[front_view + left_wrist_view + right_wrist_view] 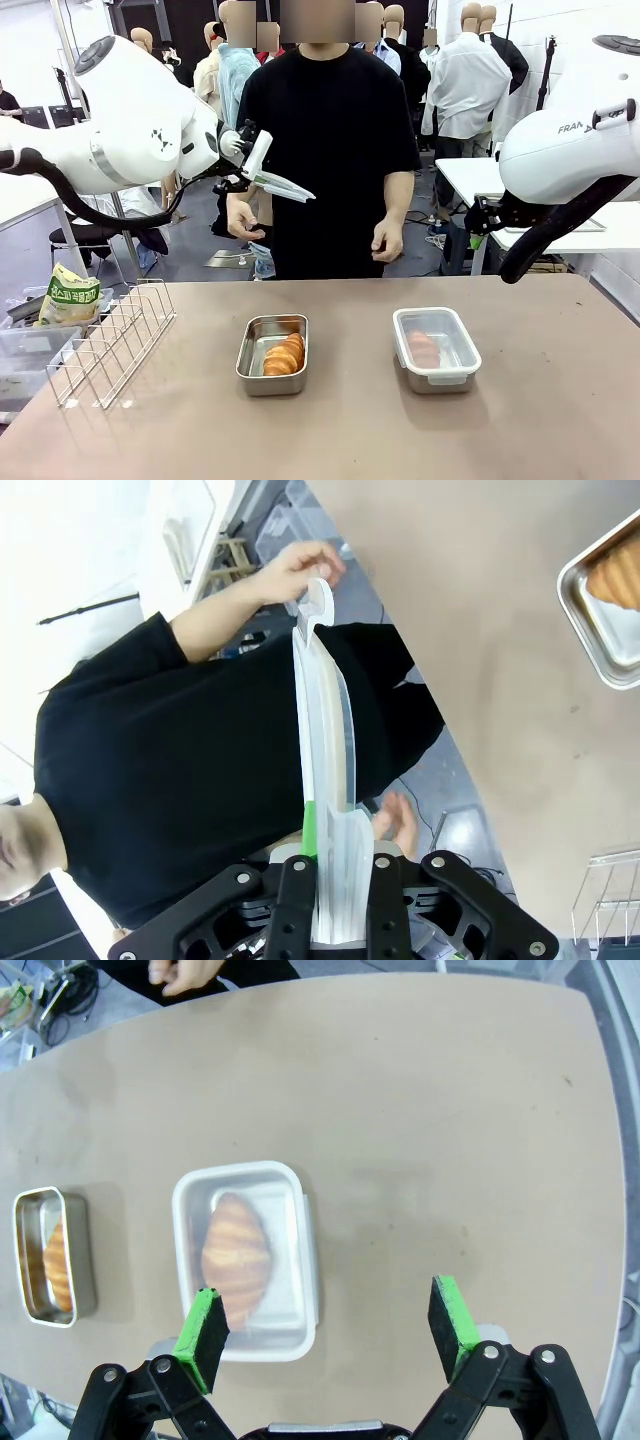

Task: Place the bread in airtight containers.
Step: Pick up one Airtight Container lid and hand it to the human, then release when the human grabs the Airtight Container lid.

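An open steel tin (272, 352) at mid-table holds a golden bread roll (285, 354). To its right stands the second tin (435, 348), closed under a translucent lid, with a roll (424, 348) showing through. My left gripper (245, 152) is raised high at the left, shut on the other translucent lid (278, 183); in its wrist view the lid (325, 730) stands edge-on between the fingers (300, 885). My right gripper (328, 1325) hangs open above the table, near the lidded tin (248, 1260), with nothing between its pads.
A person in black stands at the far edge, hands (388, 238) lowered near the table. A wire rack (115, 340), a snack bag (68, 298) and clear bins sit at the left. Bare tabletop (540, 420) lies right of the tins.
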### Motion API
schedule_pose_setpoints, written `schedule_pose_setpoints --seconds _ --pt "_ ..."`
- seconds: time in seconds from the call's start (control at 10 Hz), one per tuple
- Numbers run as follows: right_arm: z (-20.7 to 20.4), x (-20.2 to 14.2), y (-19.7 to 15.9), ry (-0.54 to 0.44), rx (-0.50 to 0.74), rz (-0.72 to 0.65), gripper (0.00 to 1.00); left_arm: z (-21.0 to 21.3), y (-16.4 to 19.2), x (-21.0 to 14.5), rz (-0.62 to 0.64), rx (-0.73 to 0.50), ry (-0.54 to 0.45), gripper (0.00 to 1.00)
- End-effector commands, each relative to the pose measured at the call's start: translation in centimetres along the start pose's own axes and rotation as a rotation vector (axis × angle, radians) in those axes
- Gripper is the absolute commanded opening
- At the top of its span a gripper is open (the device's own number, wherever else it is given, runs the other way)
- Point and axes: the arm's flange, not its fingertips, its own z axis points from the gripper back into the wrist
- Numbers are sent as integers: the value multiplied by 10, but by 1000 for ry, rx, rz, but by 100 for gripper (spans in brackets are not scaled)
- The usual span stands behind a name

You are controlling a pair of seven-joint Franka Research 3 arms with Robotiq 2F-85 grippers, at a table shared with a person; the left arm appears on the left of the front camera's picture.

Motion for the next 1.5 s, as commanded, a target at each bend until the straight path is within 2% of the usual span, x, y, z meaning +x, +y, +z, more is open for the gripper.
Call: schedule_pose_setpoints --seconds 0.0,1.4 --pt "-1 0 -1 3 2 -1 100 -1 4 5 -8 17 15 0" --pt "-1 0 -1 3 2 -1 100 -1 4 5 -8 17 15 0"
